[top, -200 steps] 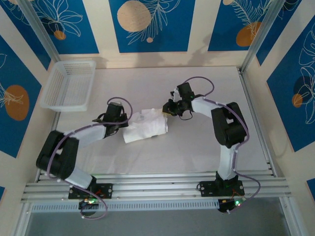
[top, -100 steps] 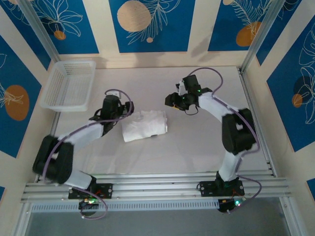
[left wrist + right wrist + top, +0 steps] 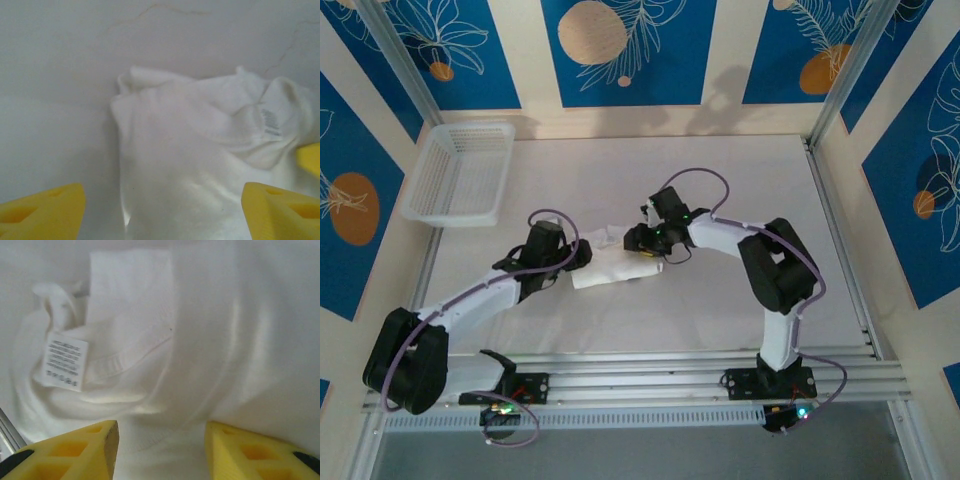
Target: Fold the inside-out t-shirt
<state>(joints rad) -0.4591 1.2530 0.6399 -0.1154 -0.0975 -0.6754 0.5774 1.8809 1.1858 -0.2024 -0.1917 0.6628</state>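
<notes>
T-shirt (image 3: 615, 268): bunched in a small, rough bundle on the table (image 3: 720, 310), in the middle, between the 2 grippers; not yet a neat fold.
Basket (image 3: 460, 170): far left corner, well apart from the cloth.
Left gripper (image 3: 162, 212): fingers spread wide and holding nothing. It sits at the bundle's left edge, with the cloth lying just ahead of it.
Care label (image 3: 62, 362): white printed tag beside a seam, showing on the outside toward the bundle's right end.
Right gripper (image 3: 162, 452): fingers about half apart, low over the right end; no cloth pinched that I can see.
Handling: probably light, thin and limp, so it will sag and drag, and its layers may slide on each other. It cannot break.
Where to hold: best at a hem or seam edge, 1 gripper at each end, to spread it flat first.
Hard to tell: sleeves, neck opening and hems are buried in the folds. From above, both grippers cover the bundle's ends, so whether any finger touches cloth is unclear. A yellow piece (image 3: 310, 157) cut off at the left wrist view's right edge is probably the other gripper's finger.
</notes>
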